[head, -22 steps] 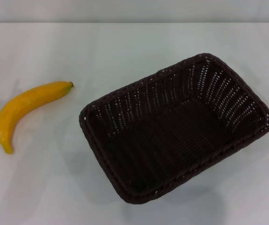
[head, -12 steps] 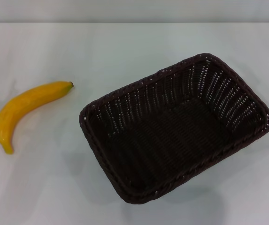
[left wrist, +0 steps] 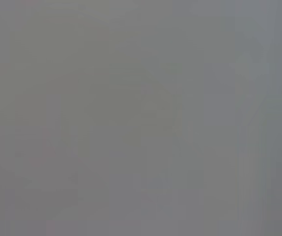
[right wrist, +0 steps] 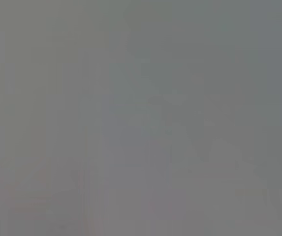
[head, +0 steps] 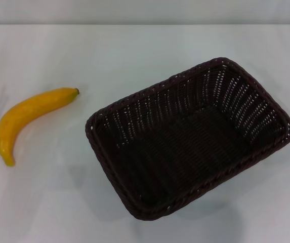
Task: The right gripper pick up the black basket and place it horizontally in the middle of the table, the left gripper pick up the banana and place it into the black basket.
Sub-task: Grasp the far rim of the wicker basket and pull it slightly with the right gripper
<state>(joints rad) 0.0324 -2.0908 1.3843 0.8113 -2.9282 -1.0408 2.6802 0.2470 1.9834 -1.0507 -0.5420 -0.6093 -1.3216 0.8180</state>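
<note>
Banana (head: 27,117) lies left of black basket (head: 189,137).

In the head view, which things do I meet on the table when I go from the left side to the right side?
Banana → black basket, both lying on the white table.

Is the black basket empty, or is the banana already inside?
Empty. The head view shows only bare weave inside the black basket; the banana lies apart on the table, toward the robot's left.

White matte table (head: 134,50); pale grey wall (head: 145,11) behind; soft even light.
</note>
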